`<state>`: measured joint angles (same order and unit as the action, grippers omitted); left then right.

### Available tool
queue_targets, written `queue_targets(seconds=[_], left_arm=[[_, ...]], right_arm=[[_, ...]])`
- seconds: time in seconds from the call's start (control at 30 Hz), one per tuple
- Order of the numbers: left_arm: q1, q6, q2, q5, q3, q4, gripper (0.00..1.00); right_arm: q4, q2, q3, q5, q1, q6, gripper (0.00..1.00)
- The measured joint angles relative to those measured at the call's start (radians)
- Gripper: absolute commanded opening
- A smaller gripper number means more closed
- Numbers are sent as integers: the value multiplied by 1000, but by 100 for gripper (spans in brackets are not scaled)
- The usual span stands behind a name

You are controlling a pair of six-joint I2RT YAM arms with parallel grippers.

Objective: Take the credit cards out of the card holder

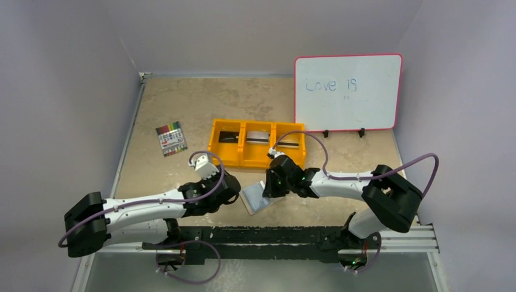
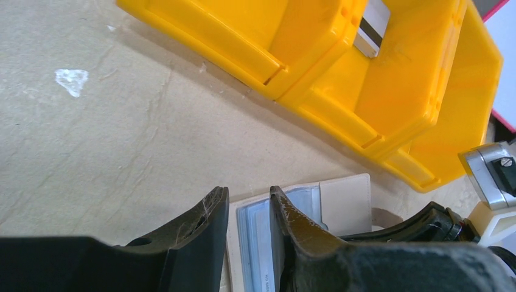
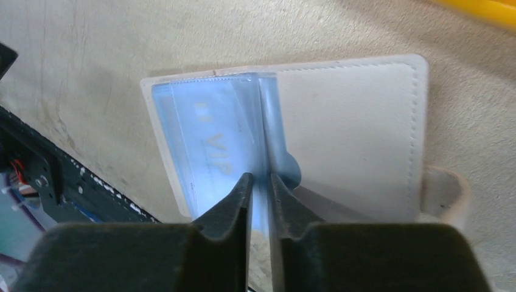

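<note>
Right wrist view: the card holder (image 3: pixel 286 140) lies open, flat on the table just before the orange tray (image 1: pixel 255 143), its fold running straight away from the right gripper (image 3: pixel 260 185), whose fingers pinch a pale-blue edge at that fold (seemingly a card). The left gripper (image 2: pixel 248 204), partly parted, hovers over the holder's left edge.

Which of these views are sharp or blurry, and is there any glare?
Top external: evenly lit, soft, whiteboard writing faint. Left wrist: tray crisp, near tool fingers dark. Right wrist: card holder clear, its blue panel glary, tool blurred.
</note>
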<state>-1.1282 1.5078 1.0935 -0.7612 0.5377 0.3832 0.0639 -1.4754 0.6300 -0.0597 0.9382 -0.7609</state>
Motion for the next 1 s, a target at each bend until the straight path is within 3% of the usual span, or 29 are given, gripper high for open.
queue_targets(seconds=[0.13,0.4,0.5,0.77,1.0], left_arm=[[0,25,-68,-23,-45,8,32],[0,14,-71,-26,-53,-2,34],[2,-29,-54,0,-53,-58,41],[170,-136,4,285,-57,-365,42],[178,-165,70,436,-64,-509,42]], right_arm=[[0,-11,11,19,7,-23,0],[-1,-10,11,18,10,-100,0],[6,-3,5,7,-1,-123,0],[157,40,-107,-167,-156,-163,0],[241,41,-148,-253,-192,-202,0]])
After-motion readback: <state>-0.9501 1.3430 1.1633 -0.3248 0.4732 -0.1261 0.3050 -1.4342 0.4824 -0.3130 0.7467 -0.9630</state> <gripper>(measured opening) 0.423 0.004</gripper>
